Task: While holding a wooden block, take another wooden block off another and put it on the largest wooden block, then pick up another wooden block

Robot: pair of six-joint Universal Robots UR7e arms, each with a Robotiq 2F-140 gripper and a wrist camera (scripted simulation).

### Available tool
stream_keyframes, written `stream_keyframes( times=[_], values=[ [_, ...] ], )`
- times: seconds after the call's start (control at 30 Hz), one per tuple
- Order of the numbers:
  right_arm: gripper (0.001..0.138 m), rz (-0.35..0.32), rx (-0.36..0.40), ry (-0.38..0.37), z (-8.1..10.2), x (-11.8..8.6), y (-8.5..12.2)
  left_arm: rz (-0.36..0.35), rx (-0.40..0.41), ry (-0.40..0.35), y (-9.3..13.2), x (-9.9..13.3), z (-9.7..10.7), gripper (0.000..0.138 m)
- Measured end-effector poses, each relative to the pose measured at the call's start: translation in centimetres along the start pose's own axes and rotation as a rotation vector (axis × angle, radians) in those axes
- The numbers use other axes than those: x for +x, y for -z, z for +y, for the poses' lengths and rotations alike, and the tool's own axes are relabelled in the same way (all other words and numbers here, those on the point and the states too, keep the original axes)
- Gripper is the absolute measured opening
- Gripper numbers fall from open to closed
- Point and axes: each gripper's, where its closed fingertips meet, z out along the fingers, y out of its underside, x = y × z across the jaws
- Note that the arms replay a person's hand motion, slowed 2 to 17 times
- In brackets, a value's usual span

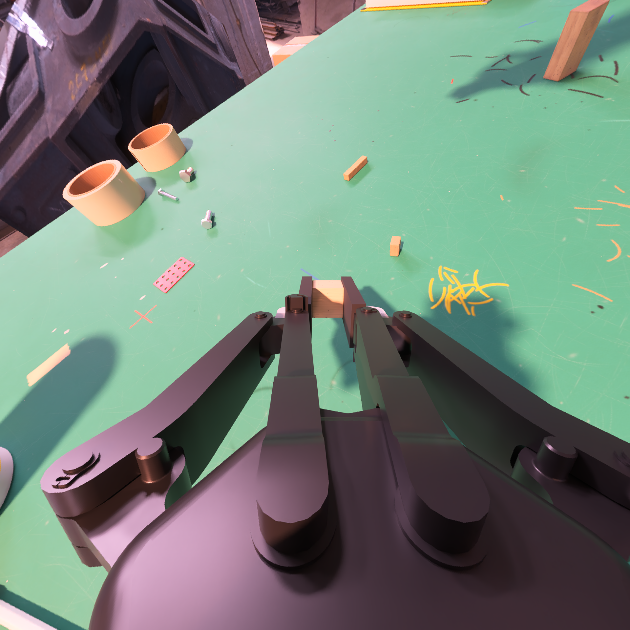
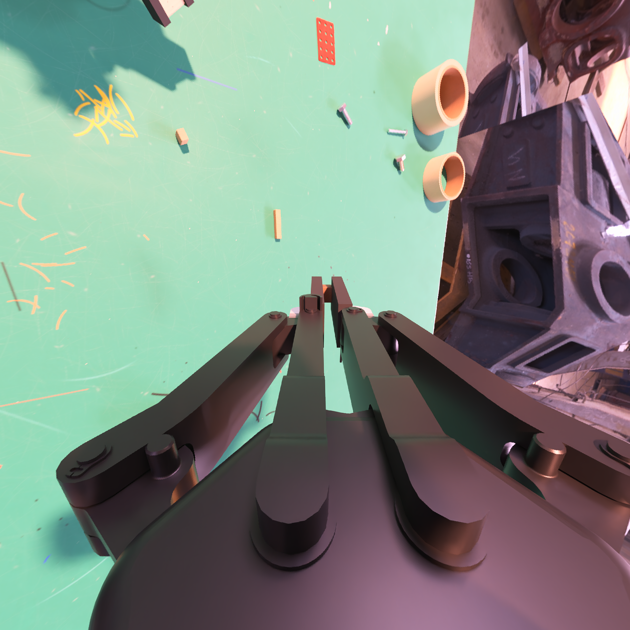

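Observation:
My left gripper (image 1: 328, 289) is shut on a pale wooden block (image 1: 327, 299) and holds it above the green table (image 1: 341, 136). My right gripper (image 2: 326, 286) is shut on a thin wooden block (image 2: 327, 293), of which only a sliver shows between the fingers. A small wooden cube (image 1: 395, 245) lies ahead of the left gripper; it also shows in the right wrist view (image 2: 181, 136). A thin wooden stick (image 1: 355, 167) lies farther off, also in the right wrist view (image 2: 277, 224). The largest wooden block (image 1: 575, 41) stands tilted at the far right. The left gripper's tip with its block shows at the top left of the right wrist view (image 2: 167, 8).
Two tan cylinders (image 1: 104, 192) (image 1: 156, 146) stand near the table's edge, with three metal bolts (image 1: 207, 219) beside them. A red perforated plate (image 1: 173, 274) lies on the table. A strip of pale tape (image 1: 47, 364) lies at left. Dark machinery (image 2: 545, 255) stands beyond the edge.

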Motion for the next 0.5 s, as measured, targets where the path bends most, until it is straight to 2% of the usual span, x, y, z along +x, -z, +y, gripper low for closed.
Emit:
stream_keyframes(
  times=[0.23, 0.5],
  values=[
    [0.008, -0.025, -0.05, -0.078, 3.4, -1.1, 4.2, 0.0, 0.006, -0.012, 0.2, 0.3, -0.2, 0.022],
    [0.008, -0.123, -0.082, -0.198, 7.2, -3.9, 7.4, 0.002, 0.014, -0.026, 0.3, 0.7, -0.5, 0.022]
  ],
)
